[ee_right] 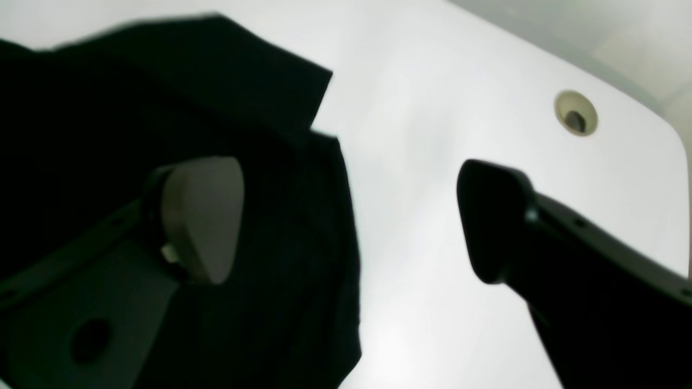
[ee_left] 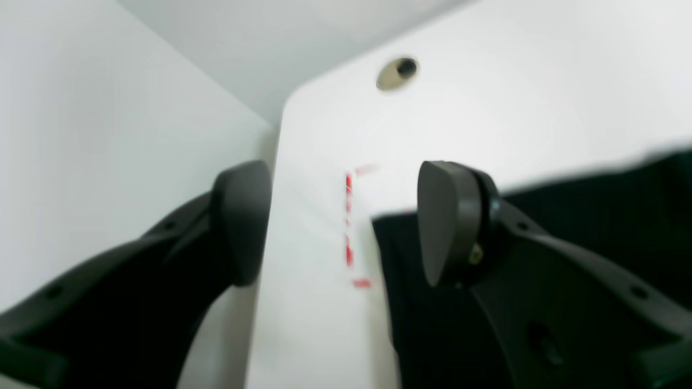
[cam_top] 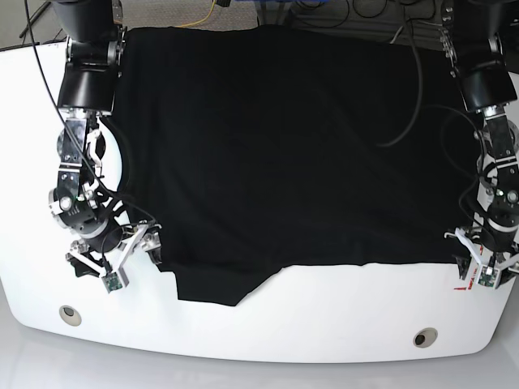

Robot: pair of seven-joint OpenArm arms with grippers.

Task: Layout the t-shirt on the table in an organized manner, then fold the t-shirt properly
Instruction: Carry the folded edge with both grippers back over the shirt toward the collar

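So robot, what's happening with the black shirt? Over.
Both tools open, left tool and right tool at the t-shirt's front corners. Shirt spread flat on table, front hem uneven. Nothing in the way.

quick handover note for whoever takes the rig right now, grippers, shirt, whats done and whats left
Left gripper: open, empty, over the table edge by the red outline mark.
Right gripper: open, empty, at the shirt's other side.
Plain black fabric t-shirt: spread across the glossy white table; front hem uneven, one corner hanging lower.
Done: rough layout.
Left: straighten the hem, then all folding.
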